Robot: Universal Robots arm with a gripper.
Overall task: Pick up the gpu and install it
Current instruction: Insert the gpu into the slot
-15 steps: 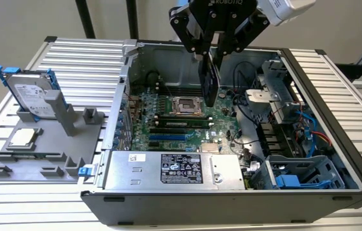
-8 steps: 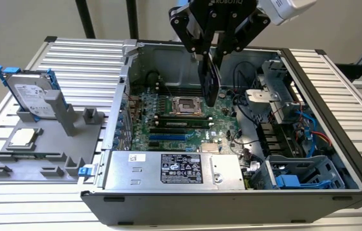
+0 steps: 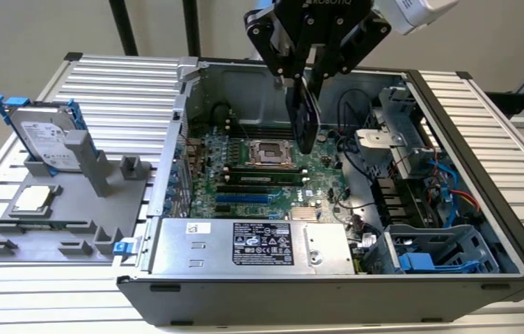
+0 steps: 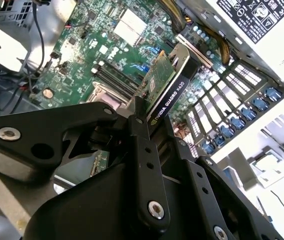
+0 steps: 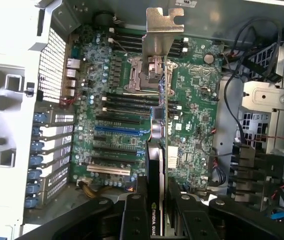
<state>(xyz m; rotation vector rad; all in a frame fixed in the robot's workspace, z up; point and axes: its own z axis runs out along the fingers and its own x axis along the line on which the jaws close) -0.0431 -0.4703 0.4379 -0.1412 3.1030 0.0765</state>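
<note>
gripper [image 3: 305, 83] closed tight on one gpu [image 3: 305, 125], card hanging edge-down below fingers [image 5: 132, 215], above motherboard [image 3: 243, 179] near its cpu socket, inside one open computer case [image 3: 473, 142], not in slot. silver bracket [image 5: 161, 29] at card's far end. exterior view's left: one gray stand [image 3: 117, 203] holding one hard drive [image 3: 46, 142], one cpu chip [image 3: 34, 198].

Robotics lab: open computer case [image 3: 336, 300] on slatted bench [image 3: 113, 83].

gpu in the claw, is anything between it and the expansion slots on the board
Nothing visible. The claw holds the gpu edge-down in open air above the motherboard; the expansion slots look bare. The black cables hang off toward the exterior view's right, clear of the card.
</note>
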